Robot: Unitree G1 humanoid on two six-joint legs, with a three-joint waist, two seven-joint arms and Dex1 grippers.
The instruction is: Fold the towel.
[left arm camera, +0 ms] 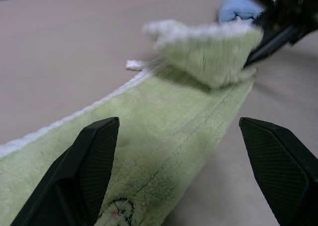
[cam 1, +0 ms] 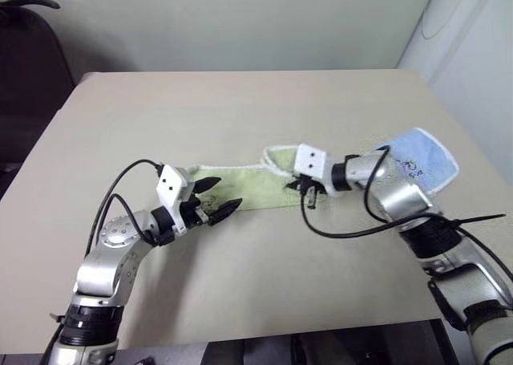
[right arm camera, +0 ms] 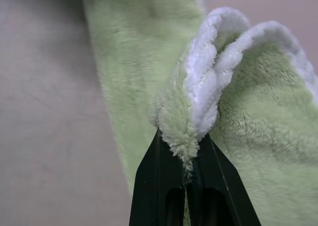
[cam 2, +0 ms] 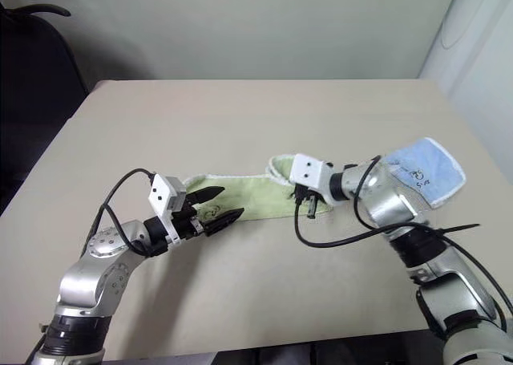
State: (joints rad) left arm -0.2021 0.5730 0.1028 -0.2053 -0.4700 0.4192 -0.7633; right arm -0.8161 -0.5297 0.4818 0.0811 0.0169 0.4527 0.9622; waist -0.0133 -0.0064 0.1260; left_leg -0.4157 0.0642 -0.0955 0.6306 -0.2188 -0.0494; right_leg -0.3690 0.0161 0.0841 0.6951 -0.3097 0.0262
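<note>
The light green towel (cam 1: 252, 187) lies as a long narrow strip across the middle of the table. My right gripper (cam 1: 309, 192) is shut on the towel's right end, pinching a bunched, white-edged fold (right arm camera: 198, 102) and holding it raised and curled back over the strip. My left gripper (cam 1: 228, 192) hovers open over the towel's left end, with one finger over the strip and the other off its near edge. A small dark embroidered mark (left arm camera: 117, 208) sits just below the left gripper.
A smaller light blue cloth (cam 1: 421, 160) lies near the table's right edge, behind my right arm. The beige table (cam 1: 240, 108) stretches bare beyond the towel. A dark chair (cam 1: 24, 68) stands off the left side.
</note>
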